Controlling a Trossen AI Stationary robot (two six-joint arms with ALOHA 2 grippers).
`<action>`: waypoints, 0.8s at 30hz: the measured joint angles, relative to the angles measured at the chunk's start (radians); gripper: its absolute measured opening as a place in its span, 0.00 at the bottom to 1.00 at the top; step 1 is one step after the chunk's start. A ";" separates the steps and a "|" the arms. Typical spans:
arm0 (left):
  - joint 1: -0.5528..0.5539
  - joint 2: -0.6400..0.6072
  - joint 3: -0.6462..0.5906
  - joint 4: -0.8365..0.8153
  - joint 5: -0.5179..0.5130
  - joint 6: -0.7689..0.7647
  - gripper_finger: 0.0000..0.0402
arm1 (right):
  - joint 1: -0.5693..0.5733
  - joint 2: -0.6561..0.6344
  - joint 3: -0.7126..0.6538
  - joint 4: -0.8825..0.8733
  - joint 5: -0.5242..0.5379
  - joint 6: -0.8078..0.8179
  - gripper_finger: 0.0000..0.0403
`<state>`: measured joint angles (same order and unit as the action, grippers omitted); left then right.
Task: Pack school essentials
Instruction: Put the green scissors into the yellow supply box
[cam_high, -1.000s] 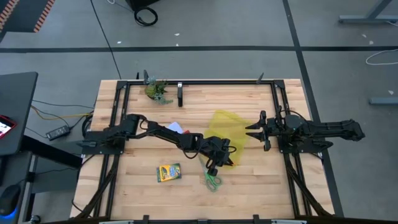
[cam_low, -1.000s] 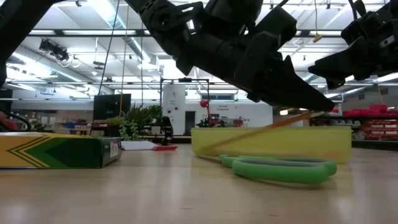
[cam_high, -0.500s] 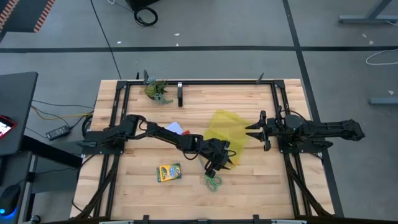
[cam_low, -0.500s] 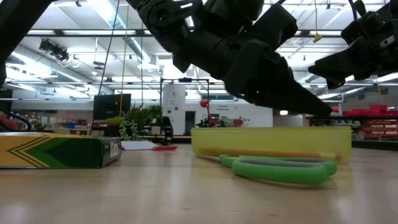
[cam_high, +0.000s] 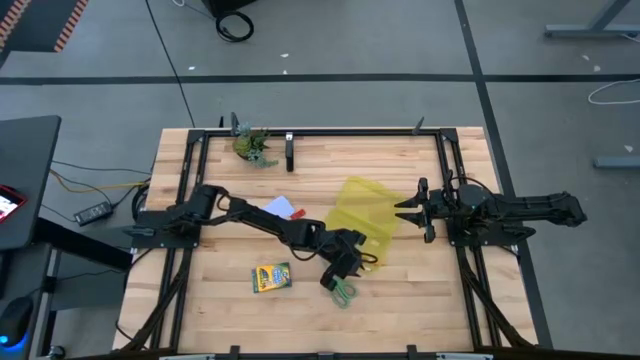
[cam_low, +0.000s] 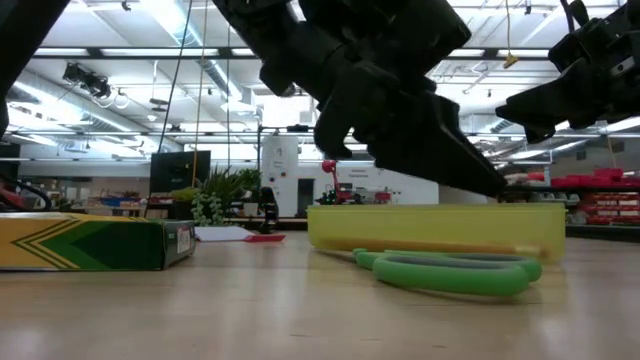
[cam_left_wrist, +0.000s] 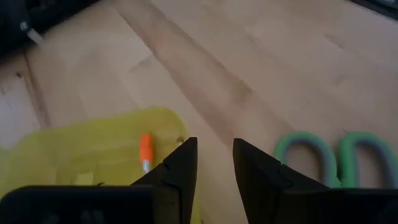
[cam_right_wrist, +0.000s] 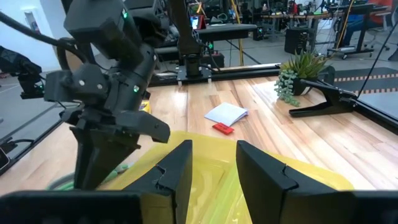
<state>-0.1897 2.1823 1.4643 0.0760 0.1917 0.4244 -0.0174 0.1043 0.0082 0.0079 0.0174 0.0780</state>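
Observation:
My left gripper (cam_high: 338, 268) (cam_left_wrist: 215, 163) hangs open and empty just above the table, between the translucent yellow pouch's near end (cam_left_wrist: 93, 149) and the green-handled scissors (cam_high: 342, 291) (cam_left_wrist: 336, 163). The scissors lie flat on the wood. A thin orange pencil (cam_left_wrist: 145, 151) (cam_low: 450, 247) lies inside the pouch (cam_high: 362, 210). The yellow-green crayon box (cam_high: 270, 277) (cam_low: 90, 243) lies flat, left of the scissors. The white-and-blue pad (cam_high: 283, 206) (cam_right_wrist: 226, 114) rests under the left arm. My right gripper (cam_high: 412, 210) (cam_right_wrist: 212, 165) waits open above the pouch's right edge.
The green leafy figure (cam_high: 253, 145) (cam_right_wrist: 297, 73) stands near the far edge beside a black stand (cam_high: 290, 152). A small red item (cam_right_wrist: 222, 129) lies next to the pad. A black frame rail (cam_high: 320, 133) runs round the table. Bare wood lies along the near edge.
My left gripper has let go of the orange pencil. The pencil slanted up from the pouch to the fingertips and now lies flat inside the pouch. The gripper then moved a little toward the table's near edge, closer to the scissors.

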 joint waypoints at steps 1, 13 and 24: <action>-0.001 -0.001 0.000 0.003 0.002 0.006 0.27 | 0.000 0.000 0.000 0.001 0.000 0.000 0.33; -0.035 -0.031 0.000 -0.141 -0.011 0.077 0.27 | 0.000 0.000 0.000 0.001 0.000 0.000 0.33; -0.053 -0.057 0.001 -0.259 -0.005 0.143 0.27 | 0.000 0.000 0.000 0.001 0.000 0.000 0.33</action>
<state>-0.2430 2.1250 1.4651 -0.1829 0.1866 0.5673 -0.0174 0.1043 0.0082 0.0086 0.0174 0.0780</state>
